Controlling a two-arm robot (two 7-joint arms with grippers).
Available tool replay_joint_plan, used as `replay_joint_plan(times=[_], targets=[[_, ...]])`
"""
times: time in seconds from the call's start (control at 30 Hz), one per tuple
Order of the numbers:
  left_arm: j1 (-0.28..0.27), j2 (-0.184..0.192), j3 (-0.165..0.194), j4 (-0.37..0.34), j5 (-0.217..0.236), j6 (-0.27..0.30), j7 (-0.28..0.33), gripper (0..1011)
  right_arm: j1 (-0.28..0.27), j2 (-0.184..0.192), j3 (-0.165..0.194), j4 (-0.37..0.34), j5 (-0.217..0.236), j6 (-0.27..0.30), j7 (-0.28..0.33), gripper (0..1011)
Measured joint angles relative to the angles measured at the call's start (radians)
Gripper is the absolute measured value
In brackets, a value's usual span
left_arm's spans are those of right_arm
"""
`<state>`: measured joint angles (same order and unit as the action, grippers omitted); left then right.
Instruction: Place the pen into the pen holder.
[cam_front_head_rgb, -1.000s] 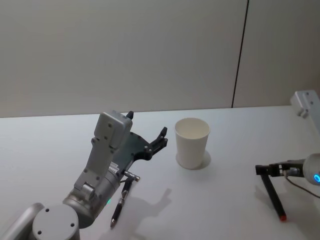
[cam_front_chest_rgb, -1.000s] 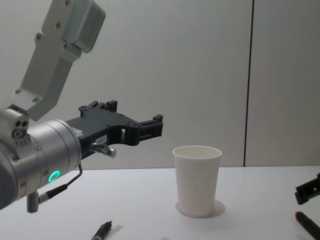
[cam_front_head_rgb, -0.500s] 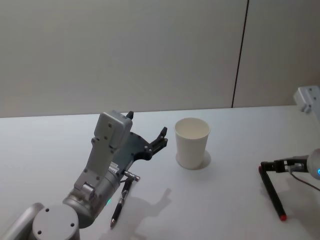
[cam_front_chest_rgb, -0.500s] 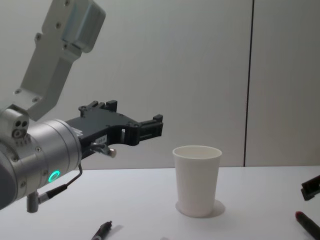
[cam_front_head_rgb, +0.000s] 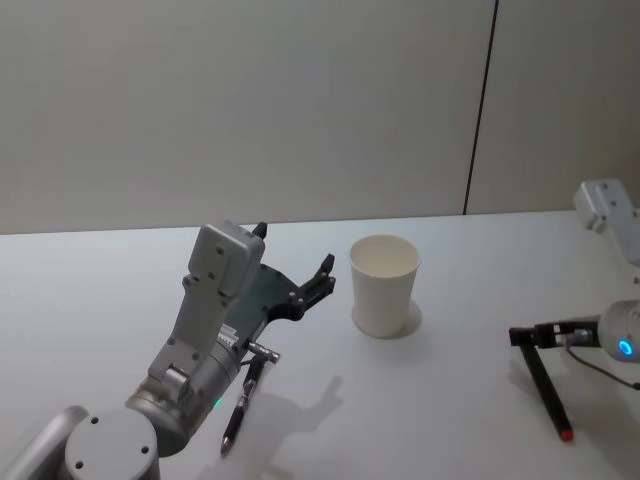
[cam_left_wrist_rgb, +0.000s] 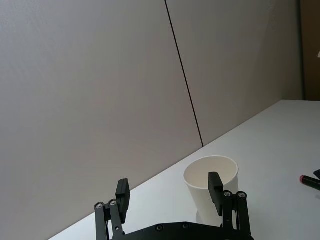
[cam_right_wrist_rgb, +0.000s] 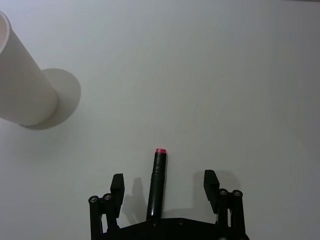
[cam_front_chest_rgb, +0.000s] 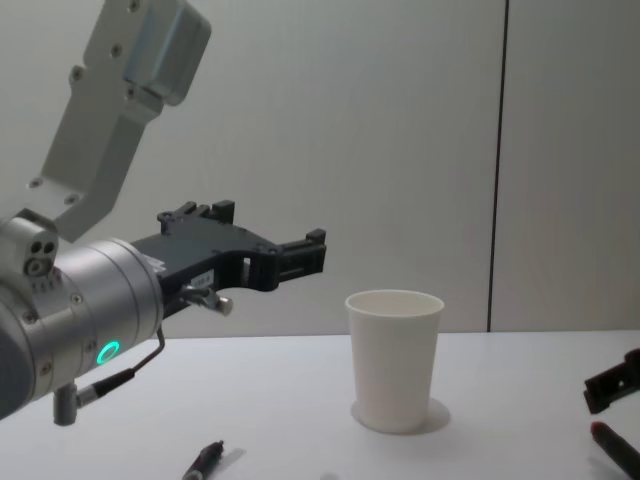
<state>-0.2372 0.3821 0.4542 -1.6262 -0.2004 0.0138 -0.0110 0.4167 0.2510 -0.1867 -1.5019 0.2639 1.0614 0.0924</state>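
The pen holder (cam_front_head_rgb: 384, 284) is a plain white paper cup standing upright mid-table, also seen in the chest view (cam_front_chest_rgb: 394, 360). A black pen with a red tip (cam_front_head_rgb: 548, 395) lies on the table to its right. My right gripper (cam_front_head_rgb: 535, 338) hovers open just over that pen, and in the right wrist view the pen (cam_right_wrist_rgb: 156, 182) lies between its fingers (cam_right_wrist_rgb: 117, 187). A second black pen (cam_front_head_rgb: 240, 405) lies on the table under my left arm. My left gripper (cam_front_head_rgb: 295, 245) is raised and open with nothing in it, left of the cup.
The white tabletop (cam_front_head_rgb: 440, 420) runs back to a plain wall with a dark vertical seam (cam_front_head_rgb: 480, 110). Open table surface lies between the cup and the red-tipped pen, and in front of the cup.
My right gripper drew slightly to the right half a second ago and has come back left over the red-tipped pen. The left arm, the cup and both pens have not moved.
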Motion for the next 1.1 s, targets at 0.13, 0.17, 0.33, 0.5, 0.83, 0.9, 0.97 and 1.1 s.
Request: replay_joint_plan(times=[0.13,0.17,0.33,0.5,0.83,0.9,0.97,1.1], targets=[[0.000,0.000,0.000,0.000,0.000,0.000,0.000,1003,0.004,-0.007,-0.003,0.021,-0.005,-0.009,0.007,1001],[0.000,0.000,0.000,0.000,0.000,0.000,0.000,1003,0.005,-0.007,-0.004,0.024,-0.006,-0.011,0.008,1001],[0.000,0.000,0.000,0.000,0.000,0.000,0.000,1003,0.013,-0.017,-0.007,0.056,-0.014,-0.022,0.017,1002],[0.000,0.000,0.000,0.000,0.000,0.000,0.000,1003,0.019,-0.022,-0.009,0.074,-0.021,-0.030,0.023,1001],[0.000,0.000,0.000,0.000,0.000,0.000,0.000,1003,0.029,-0.029,-0.009,0.104,-0.034,-0.042,0.038,1002],[0.000,0.000,0.000,0.000,0.000,0.000,0.000,1003,0.031,-0.030,-0.008,0.110,-0.037,-0.045,0.041,1002],[0.000,0.000,0.000,0.000,0.000,0.000,0.000,1003,0.032,-0.030,-0.007,0.116,-0.039,-0.047,0.043,1002],[0.000,0.000,0.000,0.000,0.000,0.000,0.000,1003,0.036,-0.032,-0.006,0.127,-0.043,-0.053,0.048,1002]])
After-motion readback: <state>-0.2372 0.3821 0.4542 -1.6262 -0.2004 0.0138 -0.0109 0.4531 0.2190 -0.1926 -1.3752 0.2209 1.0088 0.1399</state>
